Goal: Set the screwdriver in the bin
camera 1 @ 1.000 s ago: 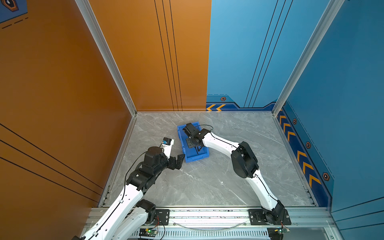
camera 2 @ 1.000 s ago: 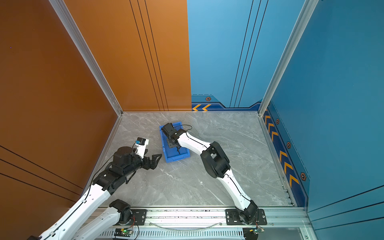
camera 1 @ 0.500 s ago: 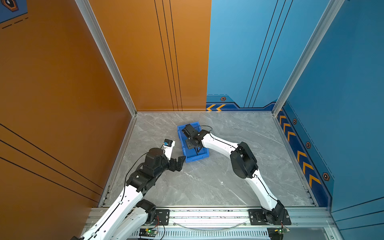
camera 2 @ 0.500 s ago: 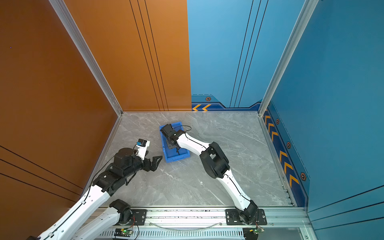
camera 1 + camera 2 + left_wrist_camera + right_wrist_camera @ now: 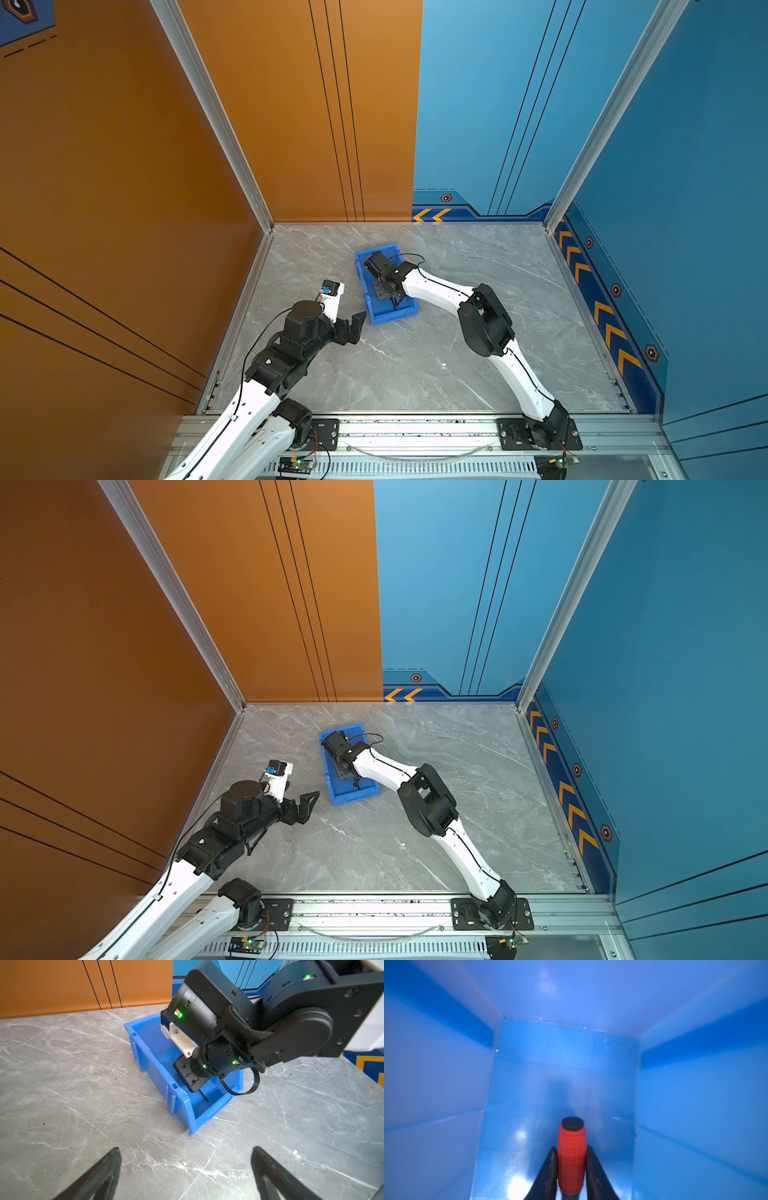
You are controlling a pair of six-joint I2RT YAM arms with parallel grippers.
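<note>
i look down at the grey table (image 5: 415,365) and see the blue bin (image 5: 392,316) sitting on it, a bit left of the middle. my right arm bends over from the right side, and my right gripper (image 5: 571,1147) is down inside the bin. in the right wrist view its two black fingers (image 5: 550,1167) are close together, one on each side of the screwdriver (image 5: 572,1159). they touch its red handle, so the gripper is holding it. the handle has little ribs and a flat black cap on its end. blue walls stand all around it, so the screwdriver is inside the bin (image 5: 446,1064). i cannot tell if it rests on the bin floor or hangs just over it. in the left wrist view the thin black shaft (image 5: 204,1096) pokes out under the right gripper, low in the bin (image 5: 212,1112) and near its low front end. my left gripper (image 5: 186,1148) is over the bare table, near the front corner of the bin but not touching it. its fingers (image 5: 108,1167) are spread wide with nothing between them. in a top view the left gripper (image 5: 308,806) sits just left of the bin (image 5: 353,798).
</note>
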